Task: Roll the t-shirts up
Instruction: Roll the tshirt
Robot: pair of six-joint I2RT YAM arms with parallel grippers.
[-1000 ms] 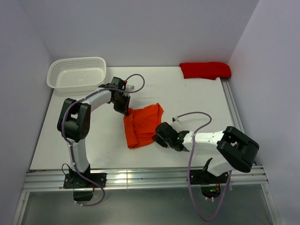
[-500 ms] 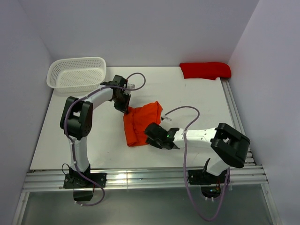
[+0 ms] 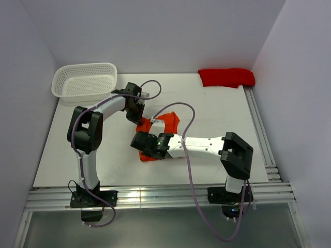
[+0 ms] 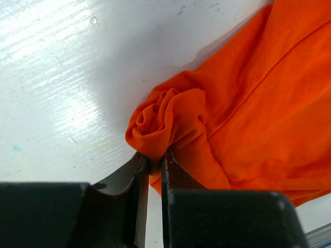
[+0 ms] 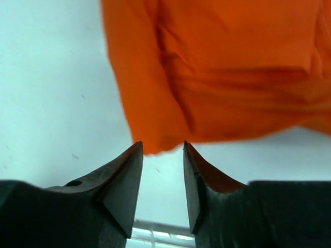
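In the top view, the table [image 3: 217, 113] filled the middle of the frame. The basket [image 3: 83, 94] sat on it in the upper left. The far t-shirt [image 3: 226, 77] lay on the table in the upper right, well apart from everything else. The middle t-shirt [image 3: 168, 123] lay on the table in the centre of the frame. The left gripper [image 3: 138, 120] was at the upper left corner of the middle t-shirt, touching it. The right gripper [image 3: 140, 142] was at its lower left edge. The right arm [image 3: 199, 145] reached in from the right, over the lower part of the middle t-shirt.
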